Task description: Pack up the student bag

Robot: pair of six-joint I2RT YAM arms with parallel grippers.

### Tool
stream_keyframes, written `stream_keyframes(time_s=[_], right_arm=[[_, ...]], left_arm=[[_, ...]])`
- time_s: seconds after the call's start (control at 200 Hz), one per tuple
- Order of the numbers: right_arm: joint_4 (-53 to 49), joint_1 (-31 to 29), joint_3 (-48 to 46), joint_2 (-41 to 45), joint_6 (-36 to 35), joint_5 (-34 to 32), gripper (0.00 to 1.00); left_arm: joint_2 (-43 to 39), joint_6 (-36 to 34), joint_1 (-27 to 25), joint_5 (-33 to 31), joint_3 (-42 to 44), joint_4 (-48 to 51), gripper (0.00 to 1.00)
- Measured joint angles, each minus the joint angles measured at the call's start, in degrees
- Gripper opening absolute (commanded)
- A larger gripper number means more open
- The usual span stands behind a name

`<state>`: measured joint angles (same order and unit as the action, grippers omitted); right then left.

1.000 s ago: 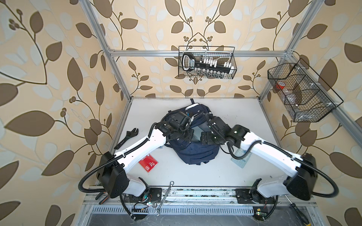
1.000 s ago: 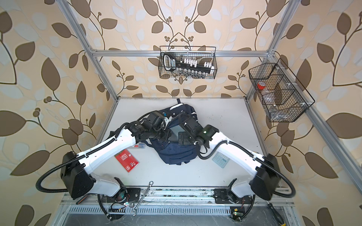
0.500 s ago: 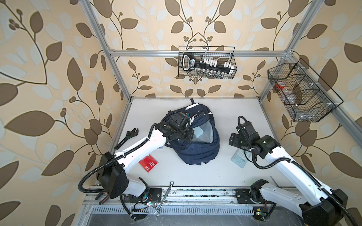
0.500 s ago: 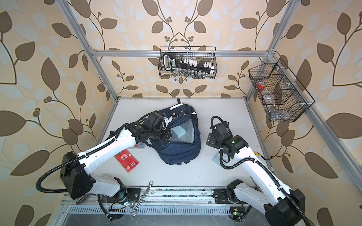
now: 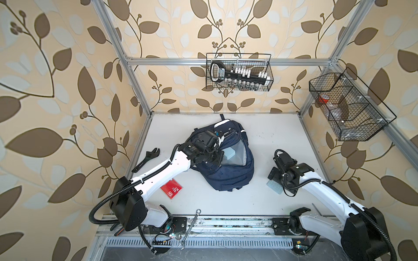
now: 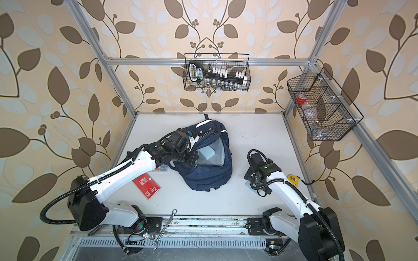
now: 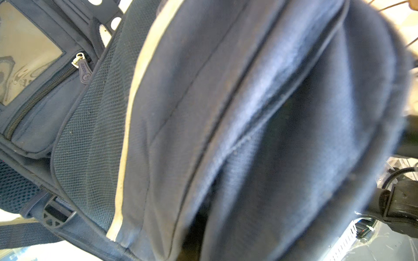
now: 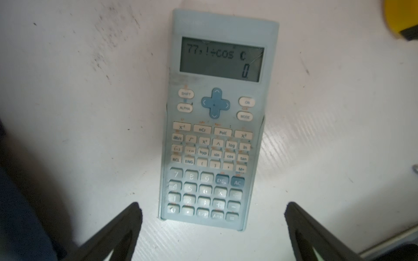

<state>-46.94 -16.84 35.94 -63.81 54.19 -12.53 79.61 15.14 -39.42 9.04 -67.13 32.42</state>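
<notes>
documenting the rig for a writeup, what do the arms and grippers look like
White shells on the left arm and right arm, bulky black joints, black ribbed cable hoses looping alongside. The right gripper has black wedge-shaped fingers.

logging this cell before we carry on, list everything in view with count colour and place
table: one, white, cell floor
student bag: one, navy, table centre, open
flat box: one, pale blue, inside bag
calculator: one, pale blue, table's right half
booklet: one, red, table's front left
adjustable wrench: one, black, table's left edge
spanner: one, silver, front rail
tape measure: one, yellow, table's right side
wire baskets: two, black, back wall, right wall
socket set: one, black, back basket
left pincer: one, black, shut on student bag
right pincer: one, black, open over calculator
</notes>
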Motion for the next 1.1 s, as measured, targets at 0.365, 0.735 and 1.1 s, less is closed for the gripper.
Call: stream_keyframes(time_s=[0.365,0.735,1.1], right_arm=[[6.82,0.0,-2.45,-6.01,0.17,2.51,0.99],[8.5,-2.67,-1.6,-11.08,0.63,1.4,0.84],[9.64,-8.52,-1.33,-11.54,1.75,0.37,0.57]], left_arm=[[-0.42,0.02,0.0,1.38,0.92,-0.94,0.0],[-0.44,0.04,0.0,1.49,0.92,-0.96,0.0],[-1.03,0.04,0.0,1.49,1.88,-1.53,0.0]])
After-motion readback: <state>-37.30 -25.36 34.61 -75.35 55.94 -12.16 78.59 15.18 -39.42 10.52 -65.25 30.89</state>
